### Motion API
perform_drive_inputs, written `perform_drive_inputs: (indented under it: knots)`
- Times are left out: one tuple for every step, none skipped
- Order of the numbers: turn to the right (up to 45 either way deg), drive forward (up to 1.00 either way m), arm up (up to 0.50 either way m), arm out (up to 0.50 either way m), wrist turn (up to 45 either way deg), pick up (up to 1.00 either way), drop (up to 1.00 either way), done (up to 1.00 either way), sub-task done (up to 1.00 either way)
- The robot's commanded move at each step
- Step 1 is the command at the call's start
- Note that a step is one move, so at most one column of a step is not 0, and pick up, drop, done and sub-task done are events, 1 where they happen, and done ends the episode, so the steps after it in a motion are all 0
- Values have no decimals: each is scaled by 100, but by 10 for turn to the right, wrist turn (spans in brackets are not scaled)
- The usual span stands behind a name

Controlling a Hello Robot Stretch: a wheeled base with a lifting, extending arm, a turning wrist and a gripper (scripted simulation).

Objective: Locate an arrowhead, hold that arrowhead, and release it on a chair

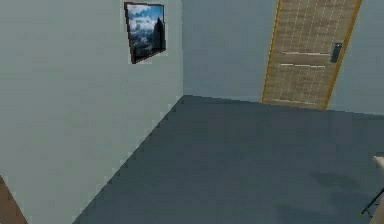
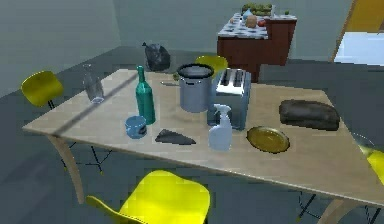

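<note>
The forward view looks into a bare corner of the room: a pale wall [image 1: 70, 110] carrying a framed picture [image 1: 145, 31]; a wooden door [image 1: 305, 52] with a dark handle [image 1: 336, 52] in the far wall; blue-grey floor [image 1: 250, 160] between them.

The arm side view looks across a wooden table [image 2: 85, 118] laden with things. The arrowhead [image 2: 175, 137], a flat dark grey pointed piece, lies near the table's near edge, about midway along it; just beside it toward the view's left stands a small blue cup [image 2: 136, 126], and toward the view's right a pale spray bottle [image 2: 220, 130]. A green bottle [image 2: 145, 95] stands upright behind the cup; a clear glass [image 2: 93, 83] stands toward the table's left corner; a metal pot [image 2: 195, 87] and a toaster [image 2: 232, 90] stand side by side near the far edge; a brass plate [image 2: 268, 139] and a dark loaf [image 2: 309, 114] lie toward the right end; a dark lumpy thing [image 2: 155, 57] sits at the far edge.

A yellow chair [image 2: 165, 197] stands at the near edge, close to the arrowhead; a second yellow chair [image 2: 42, 88] stands off the left end; a third yellow chair [image 2: 212, 63] stands behind the far edge. A red-brown cabinet [image 2: 255, 45] stands farther back.

How the gripper's jaws stand cannot be told.
</note>
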Motion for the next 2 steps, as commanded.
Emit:
perform_drive_inputs:
  knots:
    - [0, 0, 38, 0, 0, 0, 0, 0, 0]
    - [0, 0, 0, 46, 0, 0, 0, 0, 0]
